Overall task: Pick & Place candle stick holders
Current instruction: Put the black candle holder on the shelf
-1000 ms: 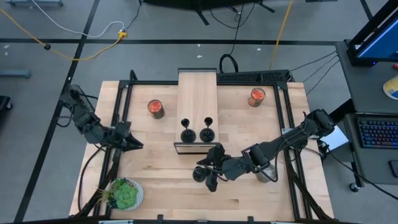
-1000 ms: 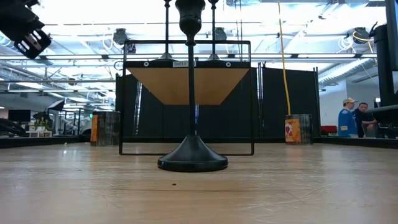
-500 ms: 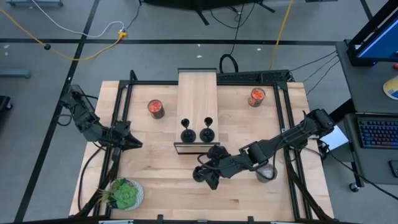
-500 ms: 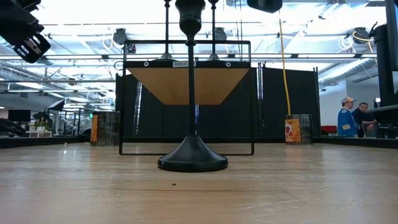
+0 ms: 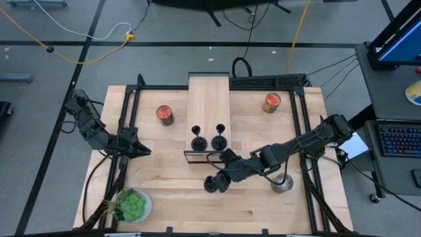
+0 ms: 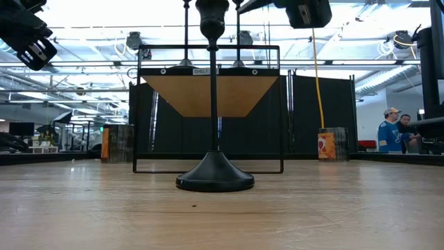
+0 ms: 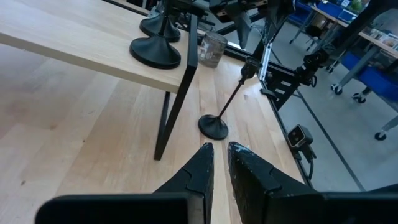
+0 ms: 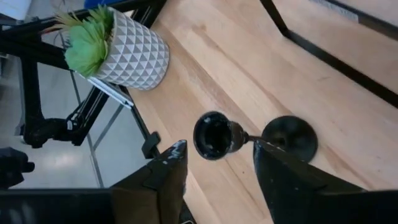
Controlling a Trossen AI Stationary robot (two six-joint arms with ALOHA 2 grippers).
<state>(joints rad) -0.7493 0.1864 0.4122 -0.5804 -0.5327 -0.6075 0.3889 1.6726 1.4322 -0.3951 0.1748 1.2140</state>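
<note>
Two black candle stick holders (image 5: 196,139) (image 5: 220,138) stand on the wooden shelf (image 5: 208,105). A third holder (image 5: 212,184) stands upright on its round base (image 6: 214,180) on the table, in front of the shelf. My right gripper (image 5: 225,175) is open, up at the level of the holder's top and just to the far right of it. In the right wrist view its gripper (image 8: 219,148) frames the holder's cup (image 8: 210,135) between the fingers without touching it. My left gripper (image 5: 142,151) is slightly open and empty over the table's left side.
Two glass jars with red-orange contents (image 5: 164,115) (image 5: 272,103) stand at the back. A clear glass jar (image 5: 283,183) stands under my right arm. A potted plant (image 5: 131,205) sits at the near left corner. People (image 6: 392,128) show in the room beyond.
My right gripper has come down a little by the standing holder, and has come into the top of the low view. The holder has stayed upright in its place.
</note>
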